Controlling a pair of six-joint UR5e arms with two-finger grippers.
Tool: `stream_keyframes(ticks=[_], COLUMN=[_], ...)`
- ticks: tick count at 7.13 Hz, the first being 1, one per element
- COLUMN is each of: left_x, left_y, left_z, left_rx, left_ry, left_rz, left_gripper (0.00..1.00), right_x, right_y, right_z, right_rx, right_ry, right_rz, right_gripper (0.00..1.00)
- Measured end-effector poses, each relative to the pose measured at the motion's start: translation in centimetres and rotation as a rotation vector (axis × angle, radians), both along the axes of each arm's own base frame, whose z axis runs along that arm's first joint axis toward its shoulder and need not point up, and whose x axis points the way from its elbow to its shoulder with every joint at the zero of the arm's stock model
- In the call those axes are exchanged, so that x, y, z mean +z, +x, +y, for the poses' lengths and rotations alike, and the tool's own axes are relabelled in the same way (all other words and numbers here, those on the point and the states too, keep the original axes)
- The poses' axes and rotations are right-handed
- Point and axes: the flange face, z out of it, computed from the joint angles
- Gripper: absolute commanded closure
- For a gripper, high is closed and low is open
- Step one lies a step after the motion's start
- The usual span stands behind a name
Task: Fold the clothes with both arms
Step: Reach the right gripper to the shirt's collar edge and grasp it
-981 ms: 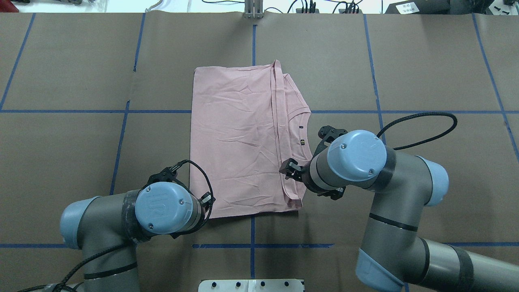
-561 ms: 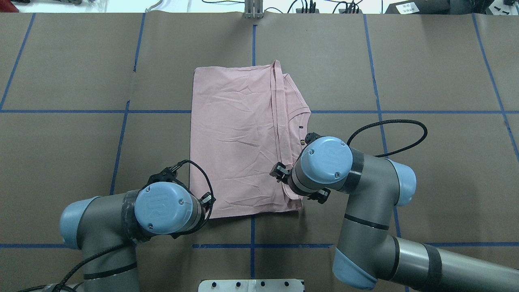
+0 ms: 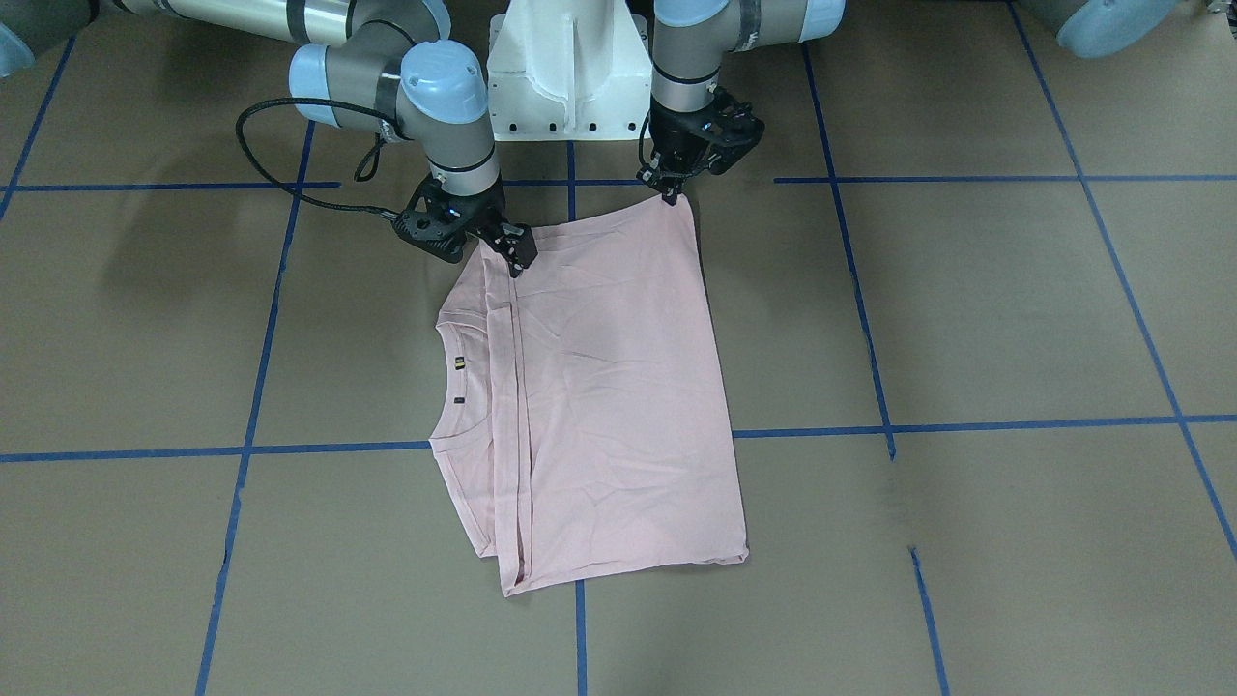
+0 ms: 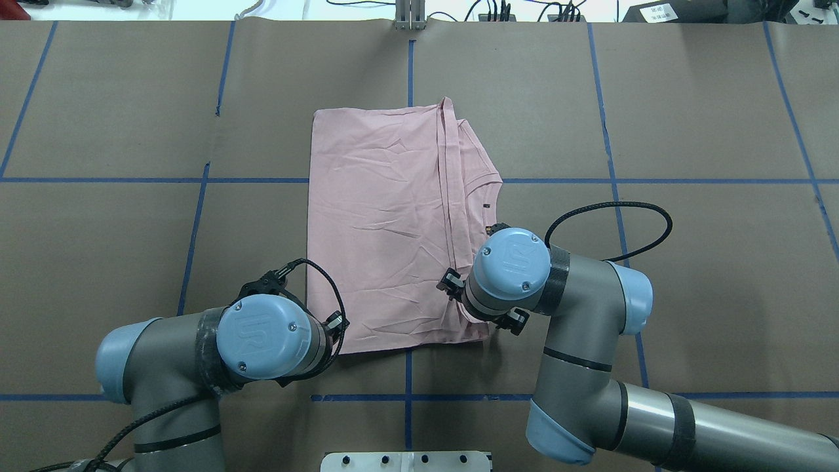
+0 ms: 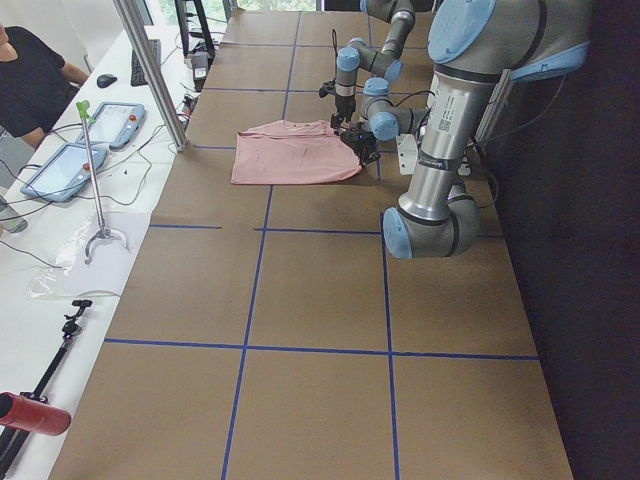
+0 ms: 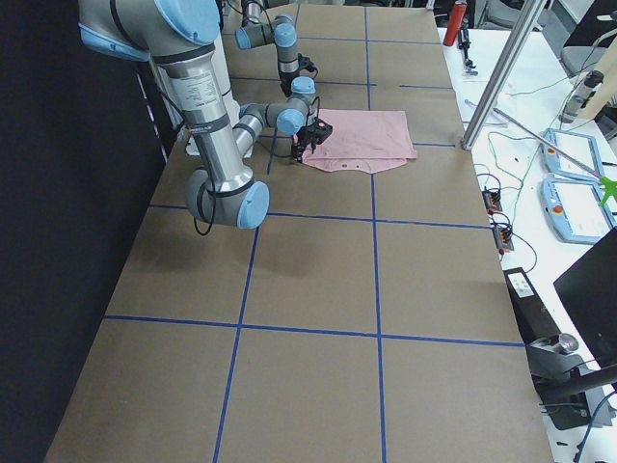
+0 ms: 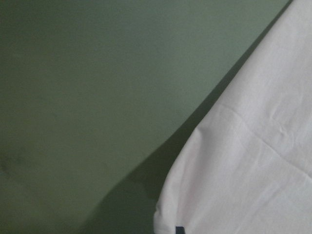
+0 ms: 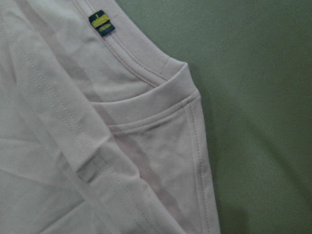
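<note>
Brown table [image 3: 966, 309] bears T-shirt [image 3: 609, 387]; left pincer [image 3: 669, 196] clamps its corner, right pincer [image 3: 514, 256] unclear.

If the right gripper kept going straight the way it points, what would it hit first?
Most likely the pink T-shirt: the right gripper points down at its edge nearest the robot, beside the collar, with the table right beneath the cloth. The remaining gap is hard to judge.

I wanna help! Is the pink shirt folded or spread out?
Folded over: the shirt has its hem lying across near the collar.
</note>
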Motion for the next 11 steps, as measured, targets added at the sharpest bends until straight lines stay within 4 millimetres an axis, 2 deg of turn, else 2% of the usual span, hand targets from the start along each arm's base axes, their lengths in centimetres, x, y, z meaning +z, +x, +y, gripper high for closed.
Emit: stream_keyframes(ticks=[3,4,5,6,7,8,11], left_x=[0.04,0.03,0.05,0.05,0.05,0.05,0.16], left_y=[-0.01,-0.01,0.0,0.0,0.0,0.01,0.09], left_z=[0.04,0.05,0.05,0.04,0.04,0.04,0.03], left_rx=[0.0,0.0,0.0,0.0,0.0,0.0,0.0], left_ry=[0.0,0.0,0.0,0.001,0.001,0.001,0.002], left_rz=[0.0,0.001,0.0,0.001,0.001,0.001,-0.002], left_gripper=[1.0,1.0,1.0,1.0,1.0,1.0,1.0], right_x=[0.55,0.7,0.76,0.75,0.73,0.56,0.43], right_y=[-0.08,-0.24,-0.38,-0.44,-0.47,-0.47,-0.44], right_z=[0.4,0.64,0.8,0.85,0.89,0.89,0.89], right_rx=[-0.008,-0.012,-0.015,-0.016,-0.016,-0.015,-0.015], right_ry=[-0.007,-0.008,-0.009,-0.01,-0.011,-0.01,-0.008], right_rz=[0.011,0.015,0.016,0.017,0.016,0.013,0.01], right_gripper=[0.01,0.11,0.44,0.7,0.88,1.0,1.0])
